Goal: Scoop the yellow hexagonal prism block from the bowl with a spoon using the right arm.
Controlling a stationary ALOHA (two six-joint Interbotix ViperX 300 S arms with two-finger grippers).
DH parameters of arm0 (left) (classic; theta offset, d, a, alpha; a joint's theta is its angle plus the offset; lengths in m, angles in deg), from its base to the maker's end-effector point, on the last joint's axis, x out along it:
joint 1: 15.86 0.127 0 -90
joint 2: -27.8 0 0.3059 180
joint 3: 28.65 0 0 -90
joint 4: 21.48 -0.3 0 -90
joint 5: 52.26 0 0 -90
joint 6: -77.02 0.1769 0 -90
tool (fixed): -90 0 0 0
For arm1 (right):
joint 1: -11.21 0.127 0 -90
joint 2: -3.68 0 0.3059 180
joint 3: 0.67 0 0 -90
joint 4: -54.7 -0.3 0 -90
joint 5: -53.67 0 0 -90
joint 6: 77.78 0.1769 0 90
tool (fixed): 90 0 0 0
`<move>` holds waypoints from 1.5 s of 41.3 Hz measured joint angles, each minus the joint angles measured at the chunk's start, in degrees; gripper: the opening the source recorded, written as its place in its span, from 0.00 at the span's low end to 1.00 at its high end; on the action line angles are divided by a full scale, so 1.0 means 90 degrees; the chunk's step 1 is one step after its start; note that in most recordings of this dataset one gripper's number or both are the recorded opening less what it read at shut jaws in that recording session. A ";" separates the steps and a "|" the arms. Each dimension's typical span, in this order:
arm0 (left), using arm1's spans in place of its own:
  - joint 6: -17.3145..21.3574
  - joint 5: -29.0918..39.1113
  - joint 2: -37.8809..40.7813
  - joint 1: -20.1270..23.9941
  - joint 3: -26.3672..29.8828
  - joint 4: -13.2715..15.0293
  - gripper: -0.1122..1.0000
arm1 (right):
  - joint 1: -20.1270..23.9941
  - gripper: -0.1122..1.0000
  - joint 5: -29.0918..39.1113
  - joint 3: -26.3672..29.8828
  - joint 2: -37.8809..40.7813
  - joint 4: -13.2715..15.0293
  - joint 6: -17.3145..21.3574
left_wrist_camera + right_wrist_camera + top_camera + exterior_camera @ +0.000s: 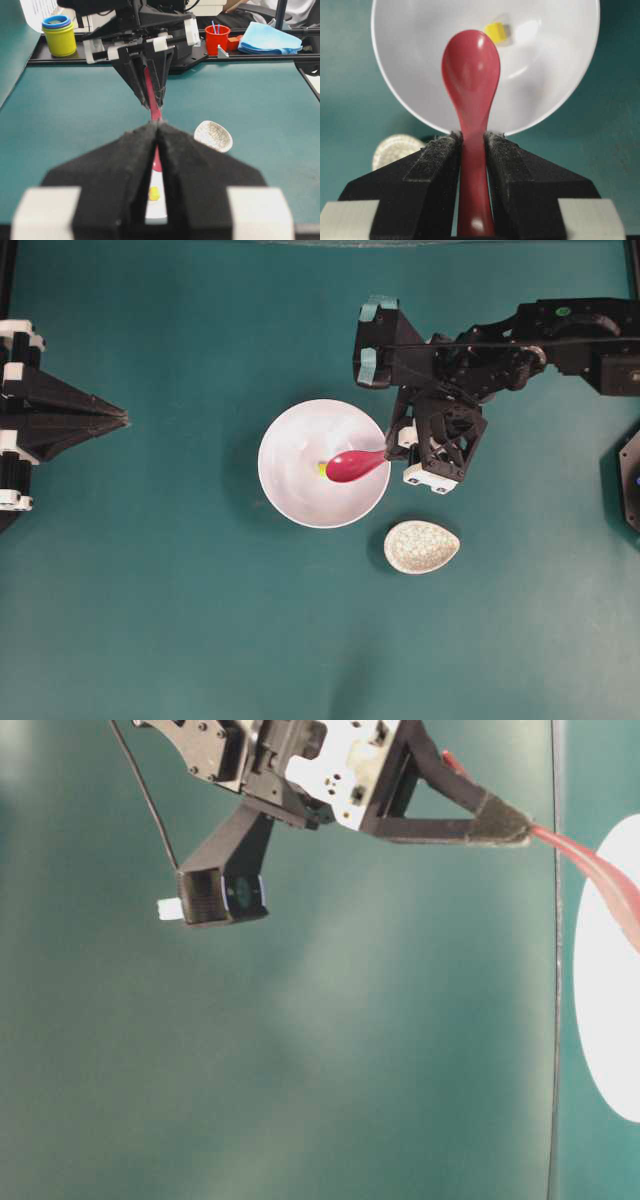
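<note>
Overhead, I see my right gripper [392, 449] clamped on the handle of the spoon [354, 465], both pads pressing the handle's sides, as the right wrist view confirms. Its scoop hangs above the bowl [290, 435], empty, hollow side up. The yellow hexagonal prism block [496, 32] lies on the bowl floor just beyond the scoop's tip, apart from it. My left gripper [118, 418] rests at the table's edge, fingers together, well apart from the bowl. A speckled spoon rest [421, 546] sits beside the bowl.
</note>
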 measured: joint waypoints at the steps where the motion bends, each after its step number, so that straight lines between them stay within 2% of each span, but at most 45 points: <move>1: 0.0000 0.0000 0.0000 0.0000 0.0000 0.0000 0.17 | 0.0000 0.32 0.0010 0.0010 0.0039 0.0010 0.0000; 50: 0.0020 0.0000 -0.0010 0.0000 0.0000 0.0000 0.17 | 0.0000 0.32 0.0000 0.0244 0.0713 0.0273 -0.0010; 62: 0.0020 0.0000 -0.0010 0.0000 0.0000 0.0000 0.17 | 0.0000 0.32 -0.0303 0.0322 0.0850 0.0273 -0.0088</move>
